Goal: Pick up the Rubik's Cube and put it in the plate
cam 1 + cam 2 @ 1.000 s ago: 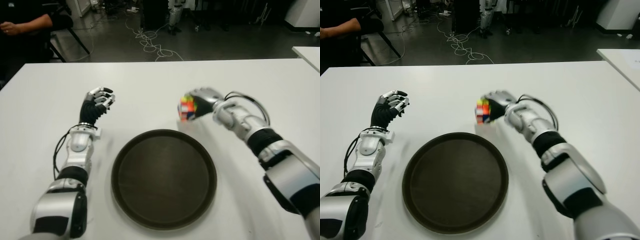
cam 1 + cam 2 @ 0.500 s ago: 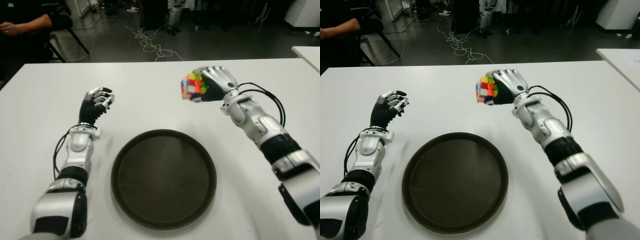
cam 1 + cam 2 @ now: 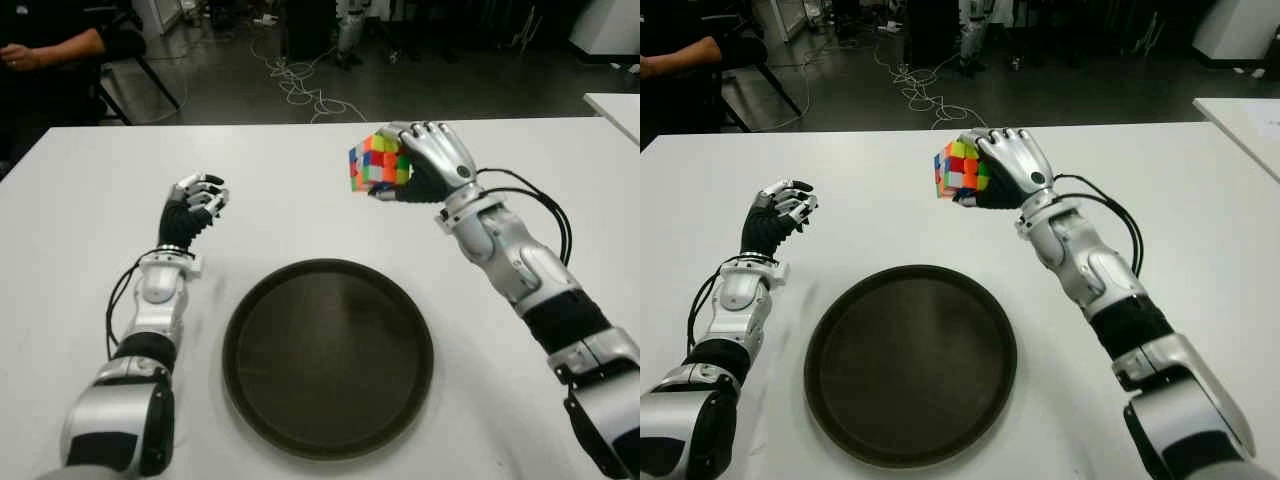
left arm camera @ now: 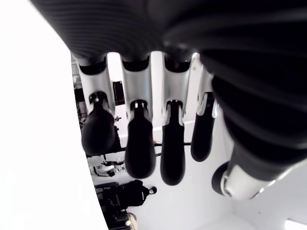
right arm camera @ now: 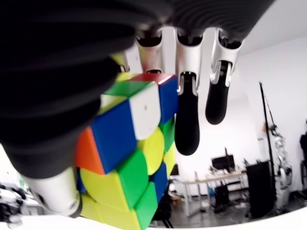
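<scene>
The multicoloured Rubik's Cube is held in the air by my right hand, whose fingers are curled around it; it hangs above the table, beyond the far edge of the plate. The right wrist view shows the cube pressed between thumb and fingers. A round dark brown plate lies on the white table in front of me, with nothing in it. My left hand shows to the left of the plate, fingers loosely curled and holding nothing.
A second white table corner shows at the far right. A seated person's arm is at the far left beyond the table. Cables lie on the dark floor behind.
My right hand has lifted the cube from near the table surface up into the air and carried it slightly to the left. The left hand has stayed where it was.
</scene>
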Robot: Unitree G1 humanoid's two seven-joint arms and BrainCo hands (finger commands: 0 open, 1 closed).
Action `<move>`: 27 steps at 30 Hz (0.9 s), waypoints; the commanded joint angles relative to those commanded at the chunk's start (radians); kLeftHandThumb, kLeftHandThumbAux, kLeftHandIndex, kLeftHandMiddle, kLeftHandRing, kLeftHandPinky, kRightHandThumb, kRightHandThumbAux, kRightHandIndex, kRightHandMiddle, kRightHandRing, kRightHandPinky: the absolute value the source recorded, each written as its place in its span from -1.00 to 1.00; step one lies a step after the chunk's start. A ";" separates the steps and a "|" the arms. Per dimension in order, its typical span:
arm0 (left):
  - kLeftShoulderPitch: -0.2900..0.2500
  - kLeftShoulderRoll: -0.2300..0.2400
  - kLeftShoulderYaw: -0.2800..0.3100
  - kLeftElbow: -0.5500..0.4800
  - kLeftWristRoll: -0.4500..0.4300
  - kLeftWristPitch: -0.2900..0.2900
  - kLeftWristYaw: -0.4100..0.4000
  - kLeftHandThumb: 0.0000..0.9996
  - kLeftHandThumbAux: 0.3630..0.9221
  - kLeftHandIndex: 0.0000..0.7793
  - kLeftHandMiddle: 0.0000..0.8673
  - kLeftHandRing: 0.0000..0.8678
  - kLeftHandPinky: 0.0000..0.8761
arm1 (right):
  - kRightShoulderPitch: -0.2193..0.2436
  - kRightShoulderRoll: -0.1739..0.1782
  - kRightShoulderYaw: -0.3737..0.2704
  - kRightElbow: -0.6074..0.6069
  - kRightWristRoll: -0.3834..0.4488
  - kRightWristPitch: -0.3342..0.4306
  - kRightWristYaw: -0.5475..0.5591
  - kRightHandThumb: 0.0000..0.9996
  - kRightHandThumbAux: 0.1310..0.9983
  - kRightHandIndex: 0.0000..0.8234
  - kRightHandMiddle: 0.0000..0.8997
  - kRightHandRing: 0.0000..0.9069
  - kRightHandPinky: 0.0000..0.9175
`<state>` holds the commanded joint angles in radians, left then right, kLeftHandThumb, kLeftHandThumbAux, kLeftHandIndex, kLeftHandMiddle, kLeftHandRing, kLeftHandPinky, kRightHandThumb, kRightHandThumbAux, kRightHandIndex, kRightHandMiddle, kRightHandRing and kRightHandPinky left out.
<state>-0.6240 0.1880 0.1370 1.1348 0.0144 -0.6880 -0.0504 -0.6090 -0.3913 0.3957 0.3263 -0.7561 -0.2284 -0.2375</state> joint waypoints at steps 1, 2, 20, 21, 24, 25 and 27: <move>0.000 0.000 0.000 0.000 0.000 -0.001 -0.001 0.68 0.10 0.03 0.28 0.54 0.61 | 0.007 0.000 0.000 -0.015 0.001 0.002 0.008 0.39 0.40 0.01 0.11 0.12 0.10; 0.000 0.000 0.001 0.001 -0.001 -0.001 -0.002 0.68 0.10 0.04 0.28 0.54 0.61 | 0.014 0.000 0.001 -0.030 0.002 0.004 0.020 0.39 0.40 0.01 0.11 0.11 0.09; 0.001 -0.002 0.002 -0.009 -0.005 0.021 -0.007 0.68 0.10 0.02 0.27 0.51 0.58 | 0.082 0.036 0.110 -0.112 0.035 -0.105 0.262 0.39 0.39 0.01 0.08 0.07 0.06; 0.000 -0.002 0.003 -0.010 -0.007 0.023 -0.010 0.68 0.11 0.02 0.27 0.51 0.58 | 0.078 0.034 0.113 -0.109 0.045 -0.112 0.289 0.39 0.39 0.01 0.08 0.08 0.07; 0.000 -0.004 0.004 -0.014 -0.010 0.027 -0.014 0.67 0.11 0.02 0.27 0.51 0.58 | 0.074 0.032 0.114 -0.105 0.059 -0.126 0.337 0.39 0.39 0.01 0.09 0.09 0.08; 0.001 -0.005 0.004 -0.015 -0.011 0.028 -0.015 0.68 0.11 0.02 0.27 0.51 0.58 | 0.076 0.032 0.113 -0.105 0.062 -0.130 0.349 0.39 0.39 0.01 0.09 0.09 0.09; 0.001 -0.006 0.004 -0.018 -0.012 0.030 -0.013 0.68 0.11 0.02 0.27 0.51 0.58 | 0.077 0.033 0.111 -0.105 0.065 -0.137 0.369 0.39 0.39 0.01 0.10 0.10 0.10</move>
<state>-0.6226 0.1823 0.1414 1.1168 0.0025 -0.6579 -0.0636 -0.5320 -0.3586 0.5062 0.2211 -0.6907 -0.3658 0.1313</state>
